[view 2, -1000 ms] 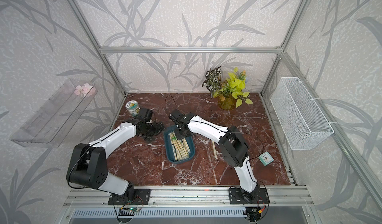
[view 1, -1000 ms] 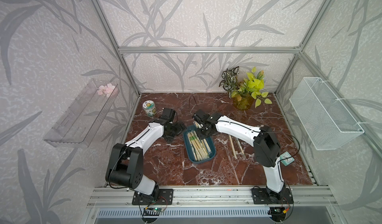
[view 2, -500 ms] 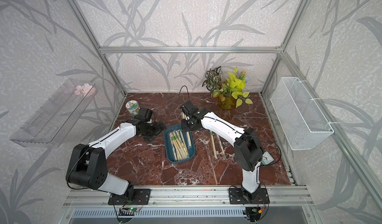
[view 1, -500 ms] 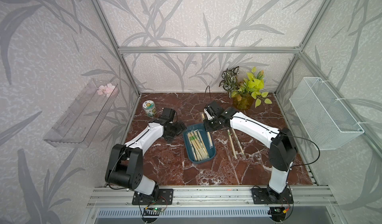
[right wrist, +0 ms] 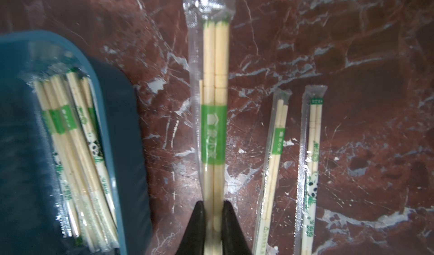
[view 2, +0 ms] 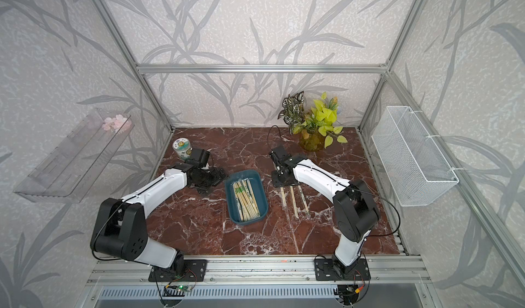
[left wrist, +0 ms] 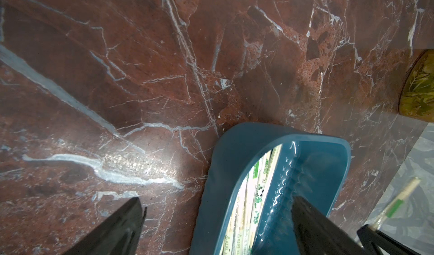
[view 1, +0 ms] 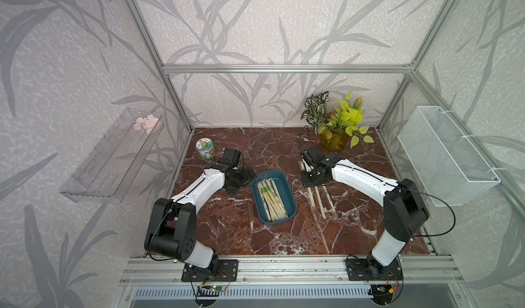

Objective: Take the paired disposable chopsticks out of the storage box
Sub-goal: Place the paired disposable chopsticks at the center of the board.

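My right gripper (right wrist: 213,205) pinched one clear-wrapped bamboo chopstick pair (right wrist: 214,134) beside two pairs (right wrist: 274,148) on the red marble (right wrist: 352,54), probably to align it. My wide-open left gripper (left wrist: 218,198) hovered still and empty by the left rim of the teal plastic tray (left wrist: 234,148).

One storage box (view 1: 277,221). Three paired disposable chopsticks (right wrist: 214,134) lie outside it, to its right; the bundle (view 1: 271,198) inside overlaps too much to count. One can (view 1: 205,149), one potted plant (view 1: 338,122), one wire basket (view 1: 446,156), one clear shelf (view 1: 110,161).
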You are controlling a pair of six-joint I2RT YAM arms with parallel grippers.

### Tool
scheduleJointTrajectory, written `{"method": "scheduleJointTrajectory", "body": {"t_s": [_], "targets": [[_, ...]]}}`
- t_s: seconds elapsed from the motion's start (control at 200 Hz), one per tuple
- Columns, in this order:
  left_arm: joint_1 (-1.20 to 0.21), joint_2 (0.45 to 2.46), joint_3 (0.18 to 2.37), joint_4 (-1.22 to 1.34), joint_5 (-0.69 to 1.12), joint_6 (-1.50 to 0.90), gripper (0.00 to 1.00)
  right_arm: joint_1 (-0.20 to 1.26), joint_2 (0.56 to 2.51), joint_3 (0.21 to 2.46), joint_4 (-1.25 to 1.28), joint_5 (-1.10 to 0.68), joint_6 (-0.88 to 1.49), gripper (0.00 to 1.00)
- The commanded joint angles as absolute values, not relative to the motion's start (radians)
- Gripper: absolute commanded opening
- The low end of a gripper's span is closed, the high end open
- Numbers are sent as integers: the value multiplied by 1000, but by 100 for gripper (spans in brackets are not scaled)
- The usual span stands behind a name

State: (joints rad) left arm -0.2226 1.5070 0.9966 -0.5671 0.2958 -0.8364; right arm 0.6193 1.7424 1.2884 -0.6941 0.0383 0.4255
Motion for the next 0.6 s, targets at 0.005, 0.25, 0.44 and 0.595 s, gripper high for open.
{"method": "scheduleJointTrajectory", "body": {"t_s": [0.005, 0.25, 0.44, 0.595], "targets": [[-227, 1474, 988, -577, 306, -819, 99, 614, 1769, 1252, -673, 80, 403, 12], [-235, 1463, 977, -575, 305, -829, 99, 614, 1835, 1220, -652, 100, 399, 13], [-241, 1459, 968, -570, 302, -836, 99, 612, 1879, 1220, -663, 140, 397, 15], [-243, 1460, 969, -572, 300, -837, 99, 612, 1870, 1215, -664, 147, 403, 26]]}}
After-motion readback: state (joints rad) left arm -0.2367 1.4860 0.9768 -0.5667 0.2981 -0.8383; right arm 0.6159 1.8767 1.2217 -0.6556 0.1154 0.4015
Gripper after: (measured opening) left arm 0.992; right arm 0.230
